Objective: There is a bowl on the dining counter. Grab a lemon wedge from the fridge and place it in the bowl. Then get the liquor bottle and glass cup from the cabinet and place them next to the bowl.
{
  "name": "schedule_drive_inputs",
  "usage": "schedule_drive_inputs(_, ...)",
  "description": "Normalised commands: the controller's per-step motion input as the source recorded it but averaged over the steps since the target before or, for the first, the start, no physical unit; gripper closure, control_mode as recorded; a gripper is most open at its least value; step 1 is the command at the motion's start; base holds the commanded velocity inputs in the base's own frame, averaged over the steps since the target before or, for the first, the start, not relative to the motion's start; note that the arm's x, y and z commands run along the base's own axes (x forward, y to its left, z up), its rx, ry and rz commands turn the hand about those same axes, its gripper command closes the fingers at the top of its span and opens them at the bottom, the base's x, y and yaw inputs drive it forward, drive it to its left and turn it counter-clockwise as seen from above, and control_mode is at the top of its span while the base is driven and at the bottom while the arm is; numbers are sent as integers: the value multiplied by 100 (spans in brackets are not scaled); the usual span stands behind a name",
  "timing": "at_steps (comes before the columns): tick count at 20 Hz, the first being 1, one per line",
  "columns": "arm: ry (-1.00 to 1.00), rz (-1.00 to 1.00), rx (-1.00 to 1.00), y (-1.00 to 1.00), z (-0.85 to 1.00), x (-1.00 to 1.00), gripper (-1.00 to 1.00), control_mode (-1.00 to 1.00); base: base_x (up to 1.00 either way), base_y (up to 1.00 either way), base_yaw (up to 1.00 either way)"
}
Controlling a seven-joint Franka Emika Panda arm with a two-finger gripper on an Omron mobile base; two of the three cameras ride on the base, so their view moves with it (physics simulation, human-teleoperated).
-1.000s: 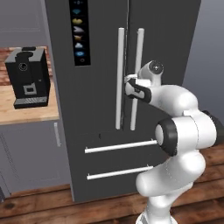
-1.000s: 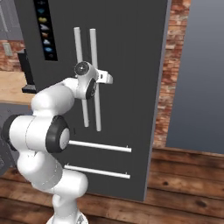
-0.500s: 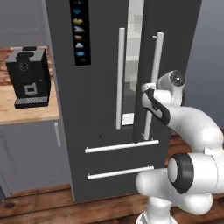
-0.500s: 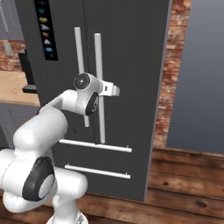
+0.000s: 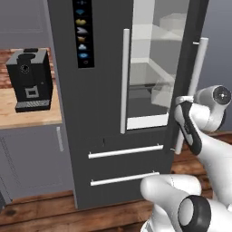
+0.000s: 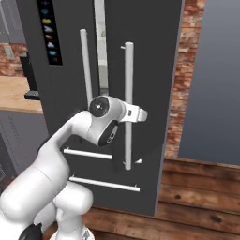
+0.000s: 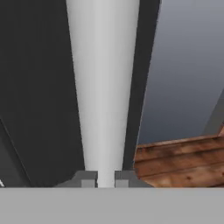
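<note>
Kitchen with wood plank floor [image 6: 201, 187] and red brick wall [image 6: 187, 70] on the right. Biggest item: the fridge [image 5: 97, 136], dark grey, its right door [image 6: 150, 84] swung partly open, left door shut. Through the gap, pale shelves and clear bins [image 5: 156, 93] show inside; I can't make out any contents, and no lemon wedge is visible from here. Two drawer bars sit low on the fridge front. Far left, a wood surface [image 5: 27, 115] carries a black coffee machine [image 5: 29, 79].

White arm reaches in from the near right. End effector [image 7: 104, 178] is pinching the right door's long silver handle [image 6: 128, 103] around its lower half; in the hand view the finger tips [image 7: 87, 179] sit tight against either side of the bar.

Step in hand, as I judge it: swinging the right door wide enough to reach in. To do it well, keep the pinch square on the bar, follow the door's arc round its hinge rather than pulling straight, so the bar doesn't slip out. Open far enough that the arm clears the door edge. Then let go and look over the bins for the wedge.
</note>
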Motion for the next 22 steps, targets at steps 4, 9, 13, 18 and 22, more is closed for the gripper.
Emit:
schedule_drive_inputs(4,0,-2,0,-28,25,-88,-100,-100,0,0,0)
schedule_drive_inputs(9,-4,0,0,51,29,-82,-100,-100,0,0,0)
schedule_drive_inputs(13,-14,0,0,98,43,-100,-100,-100,0,0,0)
schedule_drive_inputs(18,-13,0,-1,100,53,-95,-100,-100,0,0,0)
schedule_drive_inputs(22,-3,0,-2,97,40,-20,-100,-100,0,0,0)
